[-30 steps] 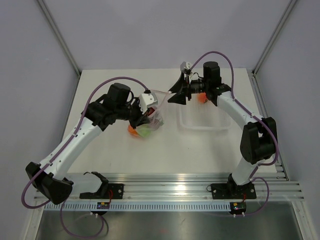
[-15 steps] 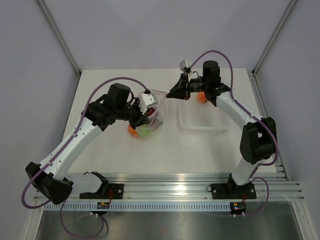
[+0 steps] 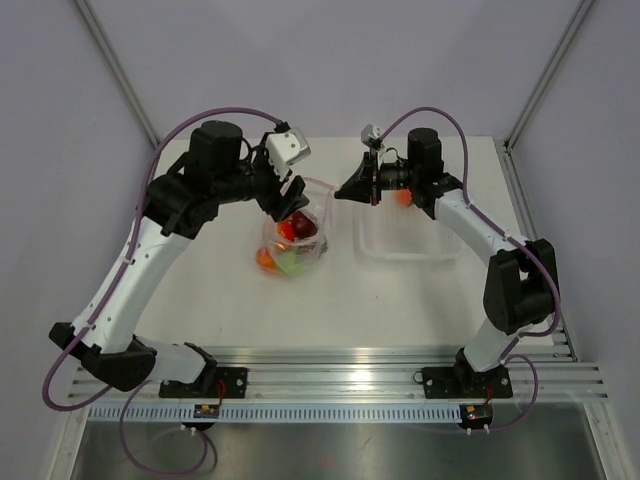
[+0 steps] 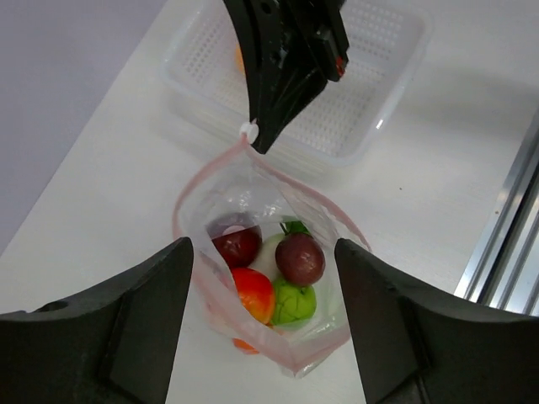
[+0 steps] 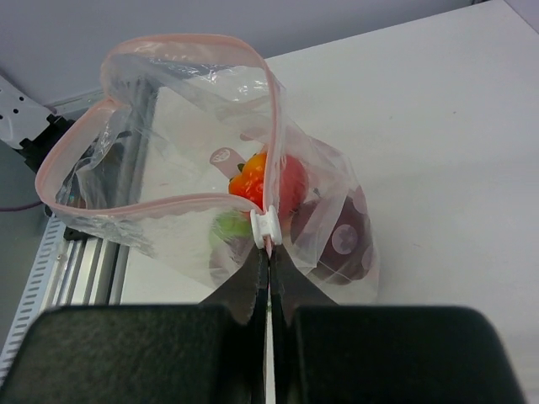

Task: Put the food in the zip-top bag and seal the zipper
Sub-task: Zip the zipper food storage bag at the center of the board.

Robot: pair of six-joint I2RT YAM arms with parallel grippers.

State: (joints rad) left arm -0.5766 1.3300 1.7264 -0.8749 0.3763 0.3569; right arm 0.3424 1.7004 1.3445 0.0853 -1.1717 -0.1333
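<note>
White table (image 3: 400,290) holds the zip-top bag (image 5: 194,118), food (image 4: 299,259) inside, its mouth gaping below and between the left gripper's (image 4: 261,252) spread fingers, while the right gripper (image 5: 268,252) pinches the zipper's (image 5: 194,39) end just beside the white slider (image 5: 266,225); sealing likely needs a steady pull with the far corner braced.

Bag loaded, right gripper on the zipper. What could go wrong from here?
The right gripper pinches only the zipper beside its slider, while the left gripper is open, off the zip-top bag: pulling may drag the bag instead of closing it. An orange food piece sits in the tray; sealing could leave it out.
</note>
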